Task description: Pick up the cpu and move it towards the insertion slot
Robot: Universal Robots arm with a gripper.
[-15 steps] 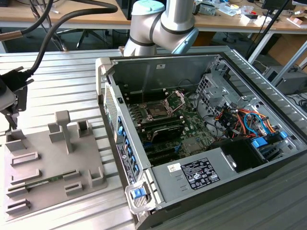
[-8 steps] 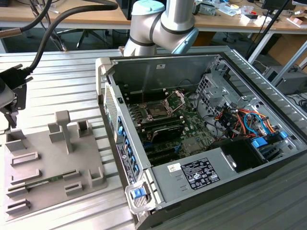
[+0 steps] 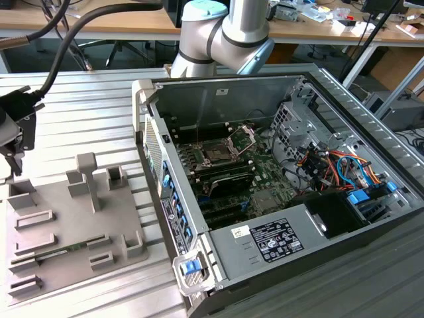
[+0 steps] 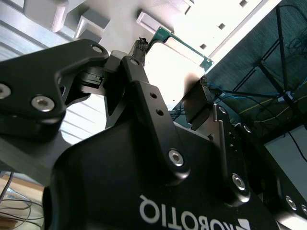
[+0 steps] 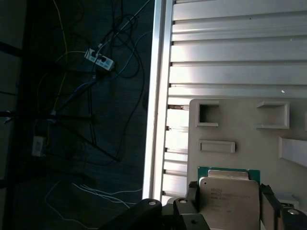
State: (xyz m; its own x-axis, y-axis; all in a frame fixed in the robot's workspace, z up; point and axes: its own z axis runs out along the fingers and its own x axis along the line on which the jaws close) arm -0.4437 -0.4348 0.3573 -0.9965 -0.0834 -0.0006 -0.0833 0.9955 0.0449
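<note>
In the first wrist view the cpu (image 5: 229,192), a silvery square chip with a green rim, sits between my gripper's (image 5: 230,203) two dark fingers (image 5: 192,194), which press on its opposite sides. The second wrist view looks up past the black gripper (image 4: 171,64) at the cpu (image 4: 163,72), bright with a green edge, held just over the grey tray. In the exterior view my gripper (image 3: 12,156) hangs at the far left, above the tray's (image 3: 66,225) far corner. The insertion slot (image 3: 220,150), a dark square socket in a silver frame, lies on the green board inside the open computer case, near the exterior view's middle.
The grey plastic tray (image 5: 240,124) has raised blocks and recesses, and a long green memory stick (image 3: 66,250) lies in one. The open case (image 3: 265,245) has tall metal walls. The slatted metal table (image 5: 230,52) ends close to my gripper, with floor and cables beyond.
</note>
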